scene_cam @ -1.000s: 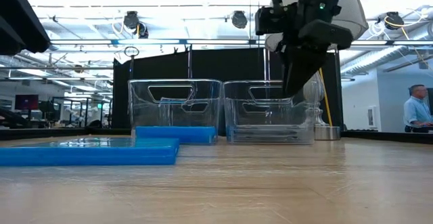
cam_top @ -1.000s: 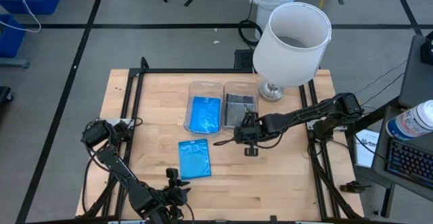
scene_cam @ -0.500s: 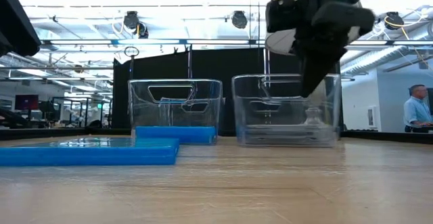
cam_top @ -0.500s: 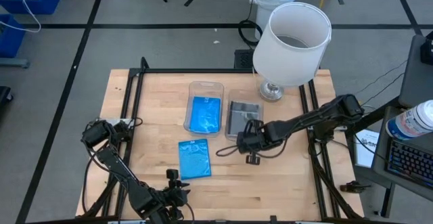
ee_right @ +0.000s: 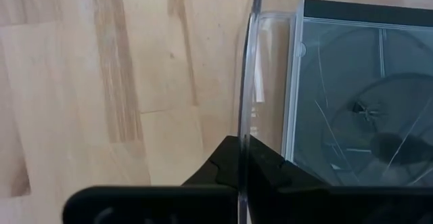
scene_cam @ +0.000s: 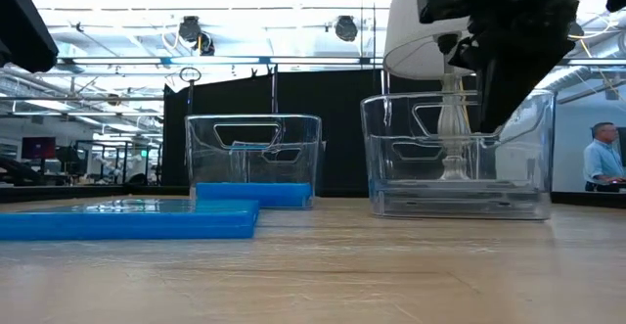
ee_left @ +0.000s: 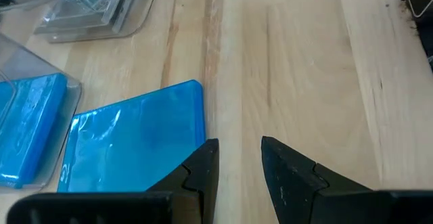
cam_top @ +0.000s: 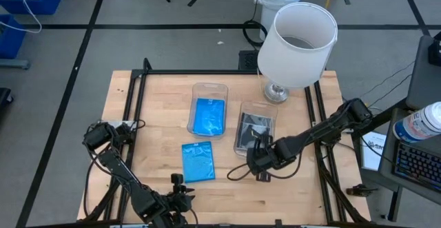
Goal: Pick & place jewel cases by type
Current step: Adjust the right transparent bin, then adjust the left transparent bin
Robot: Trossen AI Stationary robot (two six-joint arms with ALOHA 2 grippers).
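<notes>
While your right tool (cam_top: 260, 160) is clamped on the wall of the disc bin (cam_top: 242, 114) holding a grey case (ee_right: 365, 95), one blue case (cam_top: 209, 115) is binned, another (cam_top: 198, 161) waits on the worktop (cam_top: 289, 193) near your parted left tool (ee_left: 237, 166).

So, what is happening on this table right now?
The right gripper is shut on the near wall of the clear plastic bin holding grey square jewel cases. The other clear bin holds blue cases. One blue rectangular jewel case lies loose on the wooden table, just ahead of the waiting left gripper.
</notes>
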